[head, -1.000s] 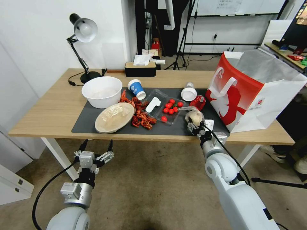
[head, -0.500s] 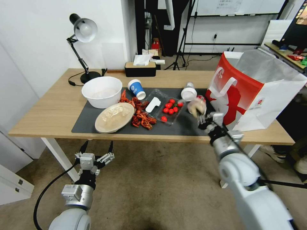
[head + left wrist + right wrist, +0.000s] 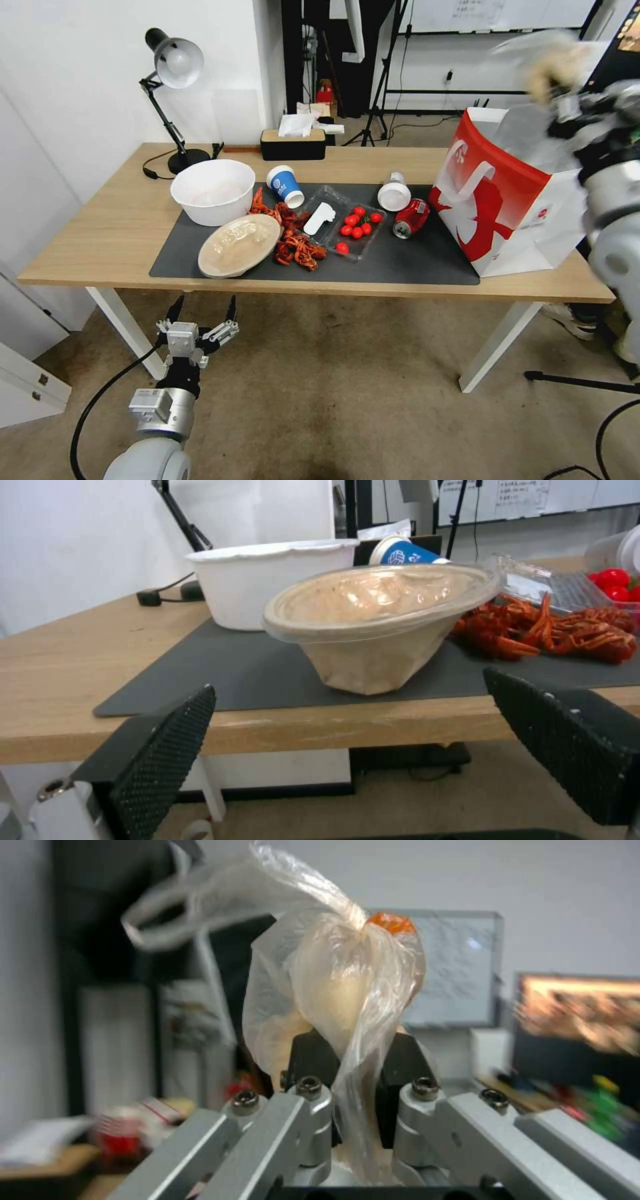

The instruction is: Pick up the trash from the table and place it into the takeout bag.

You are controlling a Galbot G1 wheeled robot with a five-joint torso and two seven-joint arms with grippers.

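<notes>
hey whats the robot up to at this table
It is clearing trash into the takeout bag. The right gripper holds the clear bag with the bun, jaws shut on it, raised above the takeout bag's open top. The left gripper is open just in front of the table's front edge, idle. On the mat lie the blue cup, white lidded cup, red can and beige lidded bowl.
</notes>
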